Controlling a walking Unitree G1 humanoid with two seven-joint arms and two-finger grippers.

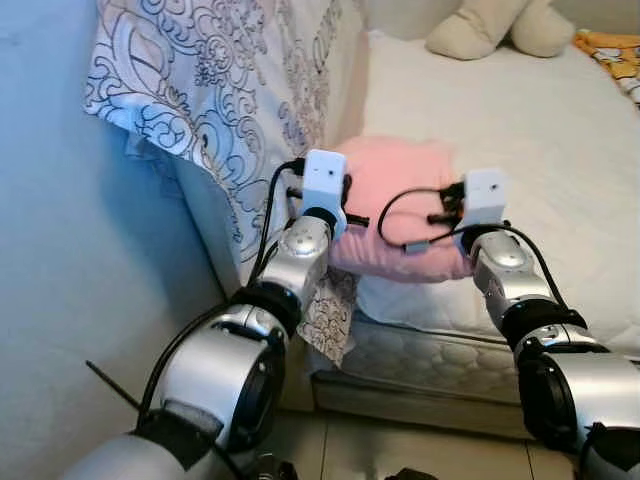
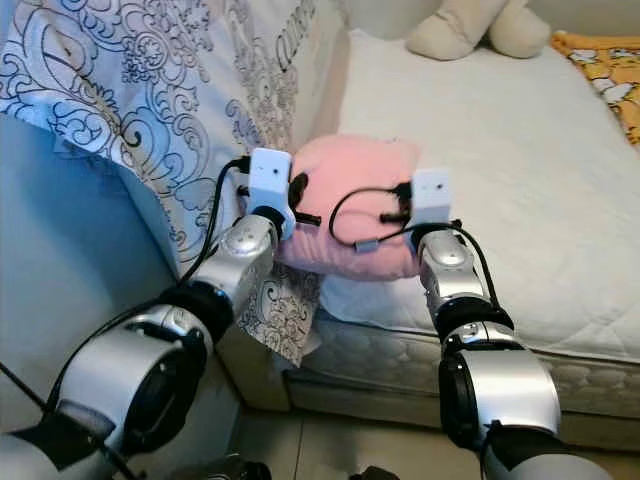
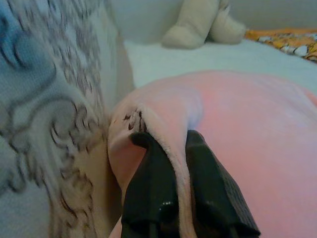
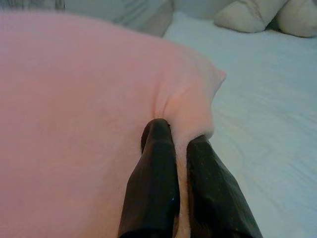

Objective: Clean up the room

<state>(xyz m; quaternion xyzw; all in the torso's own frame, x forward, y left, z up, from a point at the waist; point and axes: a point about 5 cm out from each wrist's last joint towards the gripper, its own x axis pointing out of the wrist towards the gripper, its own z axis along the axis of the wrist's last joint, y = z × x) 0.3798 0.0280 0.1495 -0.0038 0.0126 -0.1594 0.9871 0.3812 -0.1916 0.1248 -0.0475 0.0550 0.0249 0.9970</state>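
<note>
The pink pillow lies at the front edge of the bed, near its left corner, beside the patterned cover. The left gripper pinches the pillow's left corner, and its fingers are clenched on a fold of fabric. The right gripper is clenched on the right corner in the same way. To do this step well, both arms should probably lift together and evenly, so the soft fabric does not slip out. A beige plush toy sits at the far edge.
</note>
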